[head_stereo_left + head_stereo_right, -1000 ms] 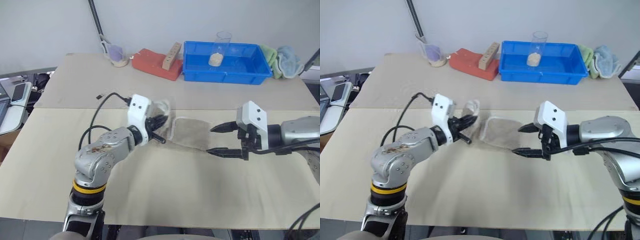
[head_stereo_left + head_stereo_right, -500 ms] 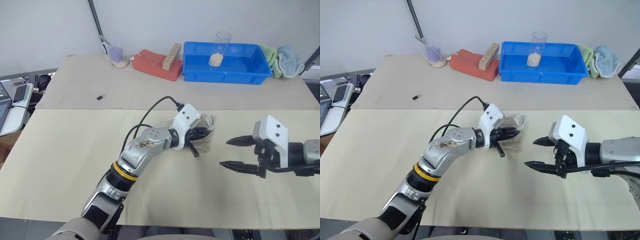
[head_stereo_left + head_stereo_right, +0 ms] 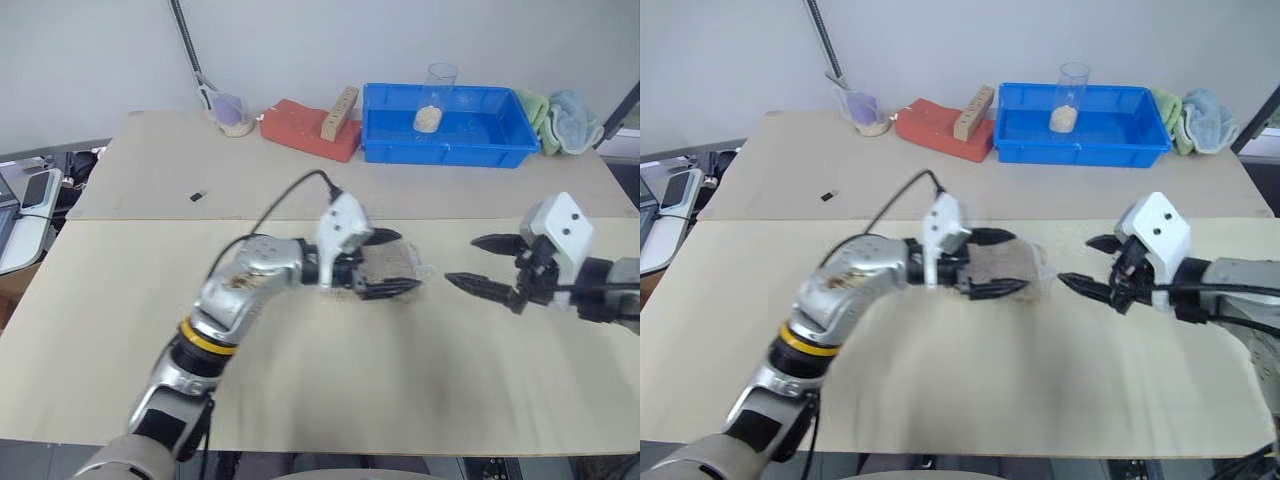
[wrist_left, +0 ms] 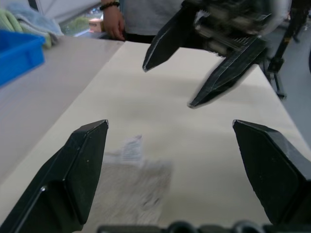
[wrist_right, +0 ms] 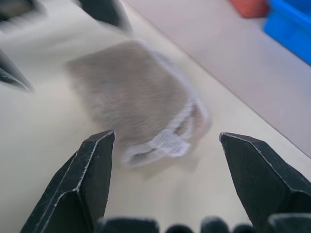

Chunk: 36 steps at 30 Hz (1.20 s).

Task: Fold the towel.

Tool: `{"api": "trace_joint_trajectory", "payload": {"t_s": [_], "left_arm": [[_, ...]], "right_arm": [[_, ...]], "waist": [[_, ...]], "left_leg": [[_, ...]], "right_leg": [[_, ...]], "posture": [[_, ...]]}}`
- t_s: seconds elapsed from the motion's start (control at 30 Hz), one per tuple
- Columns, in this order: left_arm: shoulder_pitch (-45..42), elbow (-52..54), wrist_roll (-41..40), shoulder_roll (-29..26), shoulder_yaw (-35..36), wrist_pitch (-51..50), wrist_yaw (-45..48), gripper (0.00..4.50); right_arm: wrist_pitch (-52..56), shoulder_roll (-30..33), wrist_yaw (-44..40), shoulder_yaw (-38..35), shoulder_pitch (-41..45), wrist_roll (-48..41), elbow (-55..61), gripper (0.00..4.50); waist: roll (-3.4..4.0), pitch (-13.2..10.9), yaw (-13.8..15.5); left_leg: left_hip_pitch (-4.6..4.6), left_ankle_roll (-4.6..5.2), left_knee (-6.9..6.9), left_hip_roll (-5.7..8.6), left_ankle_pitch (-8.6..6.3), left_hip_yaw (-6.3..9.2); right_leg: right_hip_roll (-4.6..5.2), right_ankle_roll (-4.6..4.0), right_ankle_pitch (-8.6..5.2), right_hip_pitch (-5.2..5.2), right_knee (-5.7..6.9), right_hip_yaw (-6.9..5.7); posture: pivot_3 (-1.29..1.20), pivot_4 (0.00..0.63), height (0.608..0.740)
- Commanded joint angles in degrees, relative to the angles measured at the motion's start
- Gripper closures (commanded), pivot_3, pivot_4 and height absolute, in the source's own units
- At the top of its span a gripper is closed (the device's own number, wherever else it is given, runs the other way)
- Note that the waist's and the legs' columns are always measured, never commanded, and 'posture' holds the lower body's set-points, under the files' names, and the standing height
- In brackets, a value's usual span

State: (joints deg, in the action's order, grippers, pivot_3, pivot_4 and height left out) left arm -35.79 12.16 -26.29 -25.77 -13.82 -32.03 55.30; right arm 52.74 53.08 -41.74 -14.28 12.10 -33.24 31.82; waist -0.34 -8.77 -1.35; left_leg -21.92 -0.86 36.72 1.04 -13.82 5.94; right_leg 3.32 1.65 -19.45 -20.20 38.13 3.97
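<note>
1 folded towel (image 5: 141, 97) on table (image 3: 300, 390); 2 grippers, left (image 3: 400, 265) and right (image 3: 480, 265), both spread, empty.

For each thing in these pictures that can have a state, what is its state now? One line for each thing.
towel: folded over, lying flat on the table, held by neither gripper.
left gripper: open, fingers in the air above the towel.
right gripper: open, empty, beside the towel.
blue bin: upright, holding a clear cup.
clear cup: upright, some pale stuff at its bottom.
</note>
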Motion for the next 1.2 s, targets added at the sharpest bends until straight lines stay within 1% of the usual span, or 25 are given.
{"api": "trace_joint_trajectory", "payload": {"t_s": [0.03,0.13,0.2,0.37,0.5,0.6,0.63,0.7,0.8,0.9,0.97,1.07,1.2], "left_arm": [[0.11,2.14,-2.76,-7.22,5.38,3.34,8.76,0.05],[1.69,1.3,-1.94,-14.57,7.29,5.87,14.96,0.05],[2.34,1.11,-2.07,-17.24,8.38,6.74,17.23,0.05],[5.71,2.55,-3.34,-21.31,11.33,8.31,20.98,0.05],[8.71,3.85,-3.5,-22.52,12.78,9.18,20.79,0.05],[9.95,4.99,-3.49,-22.48,13.17,9.31,19.78,0.0],[10.29,5.32,-3.5,-22.41,13.28,9.36,19.53,0.0],[10.81,5.78,-3.5,-22.2,13.48,9.42,19.06,0.0],[11.31,6.08,-3.49,-21.87,13.7,9.58,18.49,0.0],[11.87,6.01,-3.49,-21.43,14.17,9.87,17.56,0.0],[12.27,5.72,-3.67,-21.18,14.84,9.75,16.79,0.0],[13.14,5.16,-3.84,-21.06,15.71,9.84,16.14,0.0],[14.28,5.06,-3.65,-21.03,15.87,10.53,16.41,0.0]], "right_arm": [[-1.19,-4.28,5.14,4.1,3.61,2.98,-2.89,0.67],[-2.8,-9.65,8.31,8.17,6.53,5.9,-8.83,0.67],[-3.6,-12.41,9.13,9.69,8.14,6.99,-12.54,0.67],[-6.91,-16.01,7.68,13.53,11.03,10.24,-23.01,0.67],[-9.29,-17.65,6.54,15.37,12.71,12.13,-29.64,0.67],[-8.37,-19.65,5.73,15.03,13.77,11.12,-31.61,1.43],[-7.6,-20.34,5.4,14.74,13.98,10.44,-31.8,1.83],[-6.7,-21.61,5.34,14.23,14.39,9.79,-32.18,2.46],[-6.34,-22.71,5.3,14.22,14.85,9.68,-32.78,3.53],[-8.5,-23.05,5.75,14.09,15.2,10.74,-32.29,4.49],[-11.59,-21.98,6.56,12.71,15.99,12.18,-31.95,4.49],[-13.59,-18.93,8.2,8.33,18.12,13.16,-34.42,4.49],[-15.01,-14.98,6.32,7.5,18.26,14.55,-40.59,4.49]], "waist": [[0.21,0.11,-0.09],[0.21,0.12,0.06],[0.22,0.12,0.34],[0.24,0.13,0.42],[0.25,0.13,-0.09],[0.25,0.13,-0.64],[0.25,0.13,-0.82],[0.25,0.13,-1.06],[0.25,0.13,-1.26],[0.26,0.13,-1.27],[0.26,0.13,-1.26],[0.3,0.1,-1.2],[0.33,0.08,-0.73]], "left_leg": [[0.01,0.0,-0.02,-0.03,0.0,-0.01],[-0.01,0.0,-0.01,0.03,0.0,0.04],[-0.01,0.0,0.0,0.07,0.0,0.06],[-0.02,0.0,0.0,0.06,0.0,0.11],[0.04,0.01,-0.04,0.0,0.0,0.09],[0.05,0.01,-0.05,-0.02,0.0,0.11],[0.06,0.01,-0.05,-0.02,0.0,0.11],[0.06,0.01,-0.05,-0.02,0.0,0.13],[0.08,0.02,-0.05,-0.02,-0.01,0.14],[0.11,0.02,-0.05,-0.02,-0.01,0.14],[0.12,0.01,-0.05,-0.02,-0.01,0.14],[0.08,0.02,-0.05,0.01,-0.01,0.13],[0.08,0.02,-0.05,0.02,-0.01,0.11]], "right_leg": [[-0.02,0.0,0.0,-0.04,-0.04,0.0],[0.04,0.0,0.0,-0.04,-0.06,-0.01],[0.1,0.0,0.0,-0.04,-0.05,-0.02],[0.1,0.0,0.0,-0.06,-0.03,-0.04],[0.03,0.0,0.0,-0.08,0.02,-0.03],[0.01,0.0,0.0,-0.08,0.08,-0.04],[0.0,0.0,0.0,-0.08,0.11,-0.04],[0.0,0.0,0.0,-0.08,0.12,-0.04],[0.0,0.0,0.0,-0.08,0.17,-0.04],[0.0,0.0,0.0,-0.09,0.22,-0.04],[0.0,0.0,0.0,-0.1,0.25,-0.03],[0.04,0.0,0.0,-0.17,0.3,-0.02],[0.08,0.0,0.0,-0.16,0.29,-0.04]], "posture": [[0.0,0.15,0.74],[0.0,0.15,0.74],[0.0,0.15,0.74],[0.0,0.15,0.74],[0.0,0.15,0.74],[0.0,0.15,0.74],[0.0,0.15,0.74],[0.0,0.15,0.74],[0.0,0.15,0.74],[0.0,0.15,0.74],[0.0,0.15,0.74],[0.0,0.15,0.74],[0.0,0.15,0.74]]}}
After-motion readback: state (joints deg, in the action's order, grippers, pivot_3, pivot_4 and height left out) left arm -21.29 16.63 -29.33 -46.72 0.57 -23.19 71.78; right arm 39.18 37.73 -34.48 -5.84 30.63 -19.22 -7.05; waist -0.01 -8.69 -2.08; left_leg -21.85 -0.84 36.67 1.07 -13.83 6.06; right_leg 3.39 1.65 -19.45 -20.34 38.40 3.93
